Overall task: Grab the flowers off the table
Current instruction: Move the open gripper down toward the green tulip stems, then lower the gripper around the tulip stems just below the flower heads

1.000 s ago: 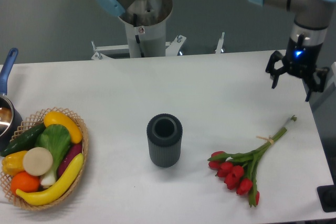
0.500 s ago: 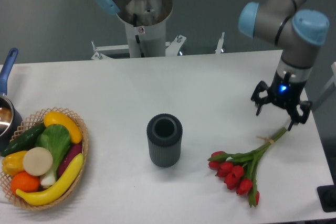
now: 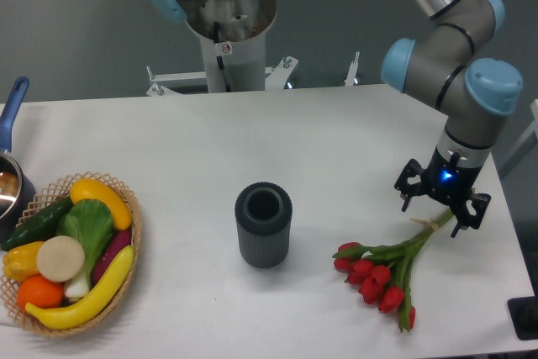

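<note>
While the black two-finger gripper (image 3: 442,218) hangs low over the right part of the table, its jaws stand spread wide, one finger to the left and one to the right, with nothing clamped between them. Fingertips sit well above the upper stem ends of the flowers, not touching the stems. A blue light glows on the gripper body.

Bunch of red tulips with long green stems and leaves (image 3: 385,272): lying flat on the large white rectangular tabletop (image 3: 336,140), near right area. Red heads point toward the near edge, stems run up and right toward the gripper. Pale band (image 3: 429,225) wraps the stems just below the gripper.

Silver-grey arm with light blue joint caps (image 3: 471,81) rises from the gripper up and left, out of the top of the view.

Dark grey ribbed cylinder, open at the top (image 3: 263,224): upright, mid-table, left of the tulip heads, well apart from them.

Woven wicker basket (image 3: 126,271) at near left, holding plastic produce: yellow banana, orange, green cucumber, leafy green, purple piece, pale round piece.

Metal pot with blue handle (image 3: 12,149): far left edge, partly cut off, touching or just beside the basket.

Robot base column (image 3: 227,31) stands beyond the far edge, centre-left.
</note>
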Robot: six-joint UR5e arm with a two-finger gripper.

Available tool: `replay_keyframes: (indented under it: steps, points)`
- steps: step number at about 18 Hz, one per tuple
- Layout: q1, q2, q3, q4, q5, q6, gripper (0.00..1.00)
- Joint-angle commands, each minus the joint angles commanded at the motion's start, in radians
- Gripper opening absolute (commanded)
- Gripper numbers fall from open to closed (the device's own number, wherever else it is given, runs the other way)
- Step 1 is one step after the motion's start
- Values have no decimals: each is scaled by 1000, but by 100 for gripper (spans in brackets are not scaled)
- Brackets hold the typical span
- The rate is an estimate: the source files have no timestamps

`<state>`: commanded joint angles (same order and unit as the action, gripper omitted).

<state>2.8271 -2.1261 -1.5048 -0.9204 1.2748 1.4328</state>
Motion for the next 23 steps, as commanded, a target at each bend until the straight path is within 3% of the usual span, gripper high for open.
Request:
replay_keyframes:
  steps: [23]
  points:
    - [-41, -66, 3, 8, 12, 15, 100]
